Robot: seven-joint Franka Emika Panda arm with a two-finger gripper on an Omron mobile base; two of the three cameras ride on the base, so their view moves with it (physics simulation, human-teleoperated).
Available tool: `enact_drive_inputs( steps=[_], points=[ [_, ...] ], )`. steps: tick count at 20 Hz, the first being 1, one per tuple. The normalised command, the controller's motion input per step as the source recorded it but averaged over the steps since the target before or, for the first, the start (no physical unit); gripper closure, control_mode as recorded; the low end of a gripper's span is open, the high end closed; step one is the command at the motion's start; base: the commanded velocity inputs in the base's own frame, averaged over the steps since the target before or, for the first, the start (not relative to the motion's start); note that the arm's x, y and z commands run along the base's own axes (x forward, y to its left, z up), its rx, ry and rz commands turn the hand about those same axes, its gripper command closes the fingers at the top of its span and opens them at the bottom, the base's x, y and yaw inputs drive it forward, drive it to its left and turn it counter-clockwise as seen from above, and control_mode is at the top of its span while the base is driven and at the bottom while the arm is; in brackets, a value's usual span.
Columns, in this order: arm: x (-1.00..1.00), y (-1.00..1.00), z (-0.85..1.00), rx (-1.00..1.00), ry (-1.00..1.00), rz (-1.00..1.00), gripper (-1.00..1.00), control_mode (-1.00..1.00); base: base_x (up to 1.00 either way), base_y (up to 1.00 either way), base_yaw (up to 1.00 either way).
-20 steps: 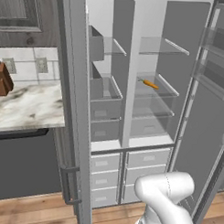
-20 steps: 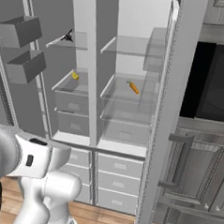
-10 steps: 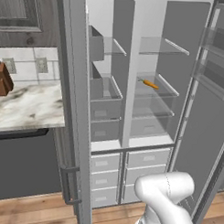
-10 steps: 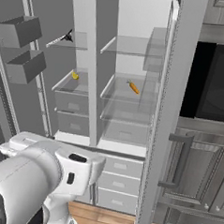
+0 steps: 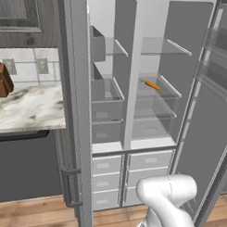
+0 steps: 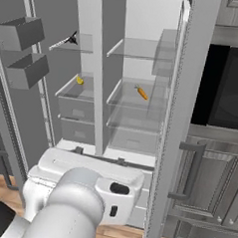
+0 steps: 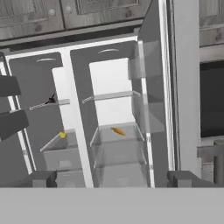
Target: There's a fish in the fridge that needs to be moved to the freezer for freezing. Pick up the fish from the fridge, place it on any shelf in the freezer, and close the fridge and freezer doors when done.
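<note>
My gripper (image 7: pixel 112 181) nearest, dark tips wide apart, holding nothing, well back from unit. Both grey doors (image 6: pixel 178 119) swung open, flat, matte, vertical handles. Inside: white walls, clear glass shelf (image 6: pixel 71 42), grey drawers low. Fish (image 6: pixel 72 38) far off on upper shelf of left compartment: small, slender, dark, pointed ends. Guess light, stiff, maybe slick; pinch across mid-body, not thin tips. Orange stick (image 6: pixel 142 93) on right-compartment shelf, small yellow item (image 6: pixel 80 80) lower left: ignore.
</note>
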Motion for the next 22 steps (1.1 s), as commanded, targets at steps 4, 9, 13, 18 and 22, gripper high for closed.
enact_drive_inputs(
  steps=[4,9,13,18,22],
  points=[
    [0.14,-0.43,0.00,0.00,-0.12,0.01,-1.00,-1.00,0.00,0.00,0.00],
    [0.32,-0.38,-0.26,0.00,-0.13,0.08,-1.00,-1.00,0.00,0.00,0.00],
    [0.37,-0.41,-0.38,0.00,-0.12,0.16,-1.00,-1.00,0.00,0.00,0.00],
    [0.48,-0.51,-0.29,0.00,-0.07,0.11,-1.00,-1.00,0.00,0.00,0.00],
    [0.54,-0.50,-0.42,-0.02,0.00,0.00,-1.00,-1.00,0.00,0.00,0.00]
  ],
)
